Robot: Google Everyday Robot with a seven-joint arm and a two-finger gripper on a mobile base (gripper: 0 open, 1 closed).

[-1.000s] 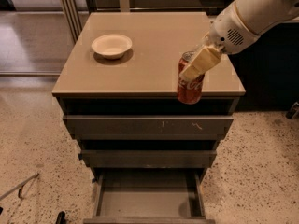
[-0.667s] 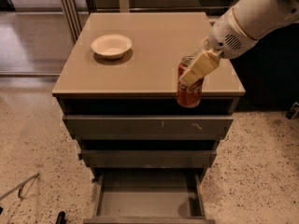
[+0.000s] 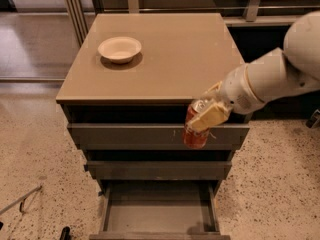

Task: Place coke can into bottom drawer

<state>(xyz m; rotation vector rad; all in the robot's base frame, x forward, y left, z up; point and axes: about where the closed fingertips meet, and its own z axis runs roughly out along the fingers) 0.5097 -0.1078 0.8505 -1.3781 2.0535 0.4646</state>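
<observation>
My gripper (image 3: 206, 113) is shut on the coke can (image 3: 194, 135), a red-orange can with a silver top. It holds the can upright in the air in front of the cabinet, level with the top drawer front and right of centre. The white arm reaches in from the right. The bottom drawer (image 3: 159, 218) is pulled open below, a shallow tray with a bare grey floor. The can hangs above the drawer's right half, well clear of it.
A cream bowl (image 3: 120, 48) sits on the cabinet top (image 3: 180, 54) at the back left. Two shut drawers (image 3: 155, 170) lie above the open one. Speckled floor surrounds the cabinet, with a thin metal piece (image 3: 22, 201) lying at the lower left.
The gripper has carried the can off the cabinet top's front right edge, forward and down, so it now hangs in front of the drawer fronts.
</observation>
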